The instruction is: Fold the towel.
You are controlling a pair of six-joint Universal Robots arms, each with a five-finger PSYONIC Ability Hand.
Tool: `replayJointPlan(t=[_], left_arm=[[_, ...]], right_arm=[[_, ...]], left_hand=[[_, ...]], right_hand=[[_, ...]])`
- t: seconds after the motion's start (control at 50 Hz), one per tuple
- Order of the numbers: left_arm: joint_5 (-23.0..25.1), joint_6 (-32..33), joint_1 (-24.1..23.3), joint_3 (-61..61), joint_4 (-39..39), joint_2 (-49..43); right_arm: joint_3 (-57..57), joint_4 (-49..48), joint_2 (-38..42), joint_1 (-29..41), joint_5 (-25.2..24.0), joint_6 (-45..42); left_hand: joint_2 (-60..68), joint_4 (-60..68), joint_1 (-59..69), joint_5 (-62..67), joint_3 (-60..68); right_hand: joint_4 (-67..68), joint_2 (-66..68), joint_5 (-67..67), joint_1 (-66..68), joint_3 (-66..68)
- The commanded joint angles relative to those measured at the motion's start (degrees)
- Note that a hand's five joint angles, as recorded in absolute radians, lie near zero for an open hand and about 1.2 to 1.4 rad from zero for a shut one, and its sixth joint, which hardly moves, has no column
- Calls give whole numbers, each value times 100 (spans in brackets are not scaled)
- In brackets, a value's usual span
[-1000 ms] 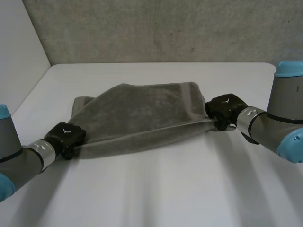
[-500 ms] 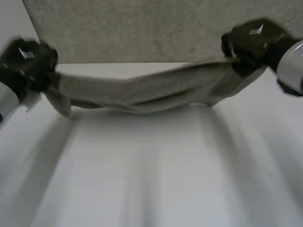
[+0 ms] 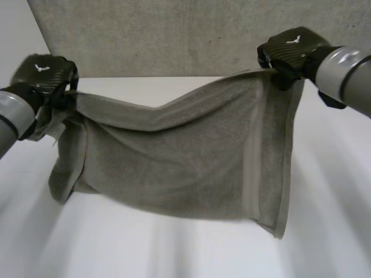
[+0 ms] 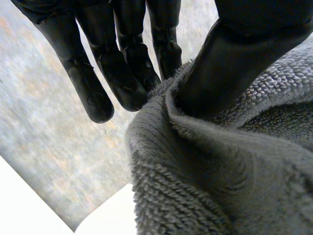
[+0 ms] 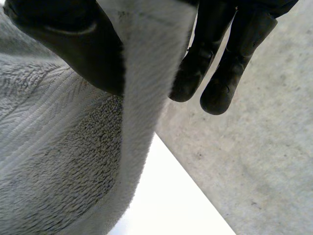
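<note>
A grey towel (image 3: 174,156) hangs spread over the white worktop (image 3: 174,255), each top corner pinched between thumb and fingers (image 4: 124,78): left hand (image 3: 43,75) upper left, right hand (image 3: 290,49) upper right.

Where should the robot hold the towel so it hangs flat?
Grab the towel at its two top corners, coming in from each outer side and pinching the edge between thumb and fingers. The left hand and right hand grip there now, so it hangs between them like a sheet, though it looks bunched near the left hand.
</note>
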Motion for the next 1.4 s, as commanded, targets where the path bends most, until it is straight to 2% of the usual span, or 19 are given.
replayJointPlan(t=[0.02,0.1,0.14,0.22,0.32,0.38,0.42,0.48,0.52,0.58,0.68,0.8,0.86,0.9,0.92,0.96,1.3,1.36,1.4], left_arm=[[-80,-106,-37,1945,8,-1172],[-80,-273,-90,2988,16,-1350],[-89,-527,-73,3740,121,-1350],[-98,-756,-64,3990,324,-1271],[-63,-836,-73,3515,368,-1042],[-19,-809,-37,2663,447,-981],[51,-731,-20,1832,578,-972],[122,-660,-2,1432,719,-998],[253,-467,68,628,1087,-1068],[385,-213,191,-76,1526,-1234],[499,165,218,-763,2019,-1481],[500,421,218,-1099,2091,-1613],[500,536,226,-1143,2073,-1631],[500,597,218,-1187,2029,-1640],[500,597,218,-1187,2029,-1640],[500,606,218,-1257,2003,-1640],[500,834,200,-1934,2003,-1306],[500,870,174,-2101,2003,-1192],[500,870,147,-2232,2003,-1043]], right_arm=[[-2274,-276,1421,255,616,-32],[-4085,-618,1942,326,1135,12],[-4499,-680,1986,335,1215,21],[-4811,-619,1969,326,1242,56],[-4214,66,1802,309,1172,30],[-3475,655,1705,291,987,-23],[-2627,935,1627,256,638,-67],[-2131,936,1565,238,434,-67],[-1081,779,1329,125,93,-76],[-157,332,1152,80,-84,-84],[977,-275,880,80,-102,-84],[2051,-829,563,80,-138,-93],[2194,-927,528,63,-146,-84],[2334,-1076,484,28,-138,-84],[2334,-1076,484,28,-138,-84],[2317,-1094,501,1,-111,-84],[2449,-1129,501,-43,-103,-84],[2466,-1120,510,-43,-94,-84],[2492,-1129,510,-51,-85,-84]], left_hand=[[527,215,986,882,421],[527,215,986,882,421],[527,215,986,882,421],[527,215,986,882,421],[527,215,986,882,421],[527,215,986,882,421],[527,215,986,882,421],[527,215,986,882,421],[527,215,986,882,421],[527,215,986,882,421],[527,215,986,882,421],[527,215,986,882,421],[210,-102,669,564,104],[-2099,-2411,-1640,-1744,-2205],[-2111,-2423,-1653,-1757,-2217],[-3537,-3849,-3078,-3183,-3643],[-3373,-3685,-2914,-3018,-3479],[-2902,-3214,-2443,-2547,-3008],[-1515,-1827,-1056,-1160,-1621]], right_hand=[[338,346,359,490,349],[338,346,359,490,349],[338,346,359,490,349],[338,346,359,490,349],[338,346,359,490,349],[338,346,359,490,349],[338,346,359,490,349],[338,346,359,490,349],[338,346,359,490,349],[338,346,359,490,349],[338,346,359,490,349],[338,346,359,490,349],[338,346,359,490,349],[338,346,359,490,349],[338,346,359,490,349],[338,346,359,490,349],[338,346,359,490,349],[338,346,359,490,349],[338,346,359,490,349]])
